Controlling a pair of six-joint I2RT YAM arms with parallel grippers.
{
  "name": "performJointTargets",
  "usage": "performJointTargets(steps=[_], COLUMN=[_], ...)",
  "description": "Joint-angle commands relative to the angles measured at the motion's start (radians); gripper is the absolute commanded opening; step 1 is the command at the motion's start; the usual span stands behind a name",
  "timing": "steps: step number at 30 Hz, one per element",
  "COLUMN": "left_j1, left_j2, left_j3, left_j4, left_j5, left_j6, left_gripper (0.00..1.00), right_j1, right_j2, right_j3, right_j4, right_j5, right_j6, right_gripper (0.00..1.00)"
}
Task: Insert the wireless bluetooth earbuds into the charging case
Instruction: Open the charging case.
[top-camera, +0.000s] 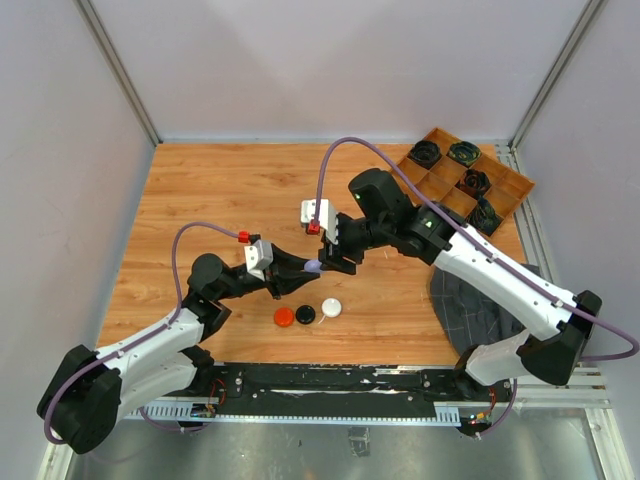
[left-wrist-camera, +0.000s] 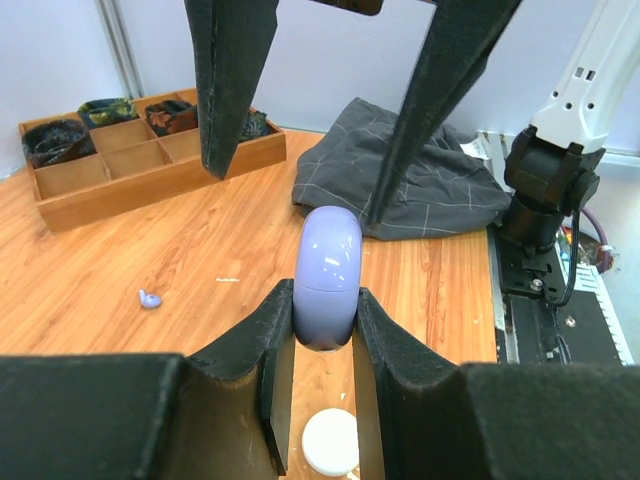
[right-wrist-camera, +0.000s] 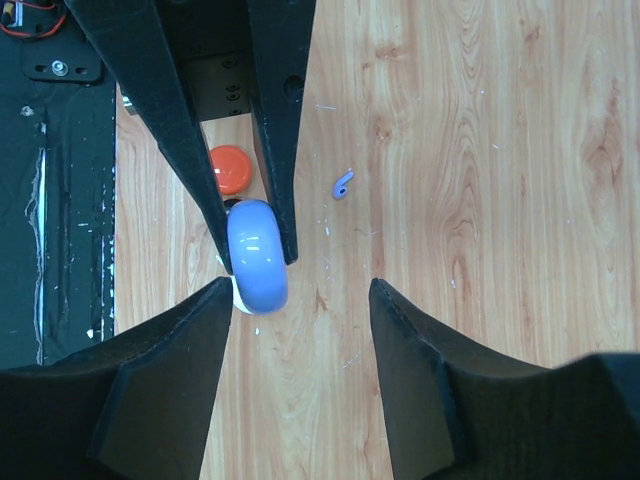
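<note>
The left fingers (left-wrist-camera: 240, 350) are pinched nearly shut on a glossy pale purple rounded plastic case (left-wrist-camera: 327, 262), held above the wooden counter (right-wrist-camera: 480, 150). The right fingers (right-wrist-camera: 170, 340) stand spread apart close to the case, holding nothing. A tiny pale purple stemmed earbud (right-wrist-camera: 342, 184) lies loose on the counter nearby.

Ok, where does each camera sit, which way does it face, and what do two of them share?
Top external: above and behind the bases, looking down on the wooden table; both arms show.
Left wrist: on the left arm, looking low across toward the compartmented wooden tray and grey cloth; left gripper fingers at bottom.
Right wrist: on the right arm, looking straight down at the wood; open right gripper fingers at bottom.
Shared: both wrist views show the pale purple rounded plastic case the left gripper clamps.
</note>
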Motion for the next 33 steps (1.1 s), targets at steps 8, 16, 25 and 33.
performJointTargets(steps=[8,16,25,33], left_j1=[-0.003,-0.002,-0.002,-0.002], left_j2=[-0.011,-0.010,-0.029,-0.030], left_j3=[0.006,-0.001,-0.006,-0.007], left_j4=[0.027,0.027,-0.010,-0.019], left_j5=[0.001,0.040,0.058,0.051], left_j6=[-0.009,0.006,0.047,0.054], left_gripper=[0.00,0.00,0.00,0.00], right_j1=[0.026,0.025,0.024,0.023], right_j2=[0.015,-0.010,-0.048,-0.056], right_j3=[-0.048,-0.051,-0.056,-0.060], right_j4=[0.067,0.091,0.124,0.131], right_j5=[0.017,0.106,0.143,0.166], right_j6=[0.036,0.042,0.050,0.057], right_gripper=[0.60,0.60,0.60,0.61])
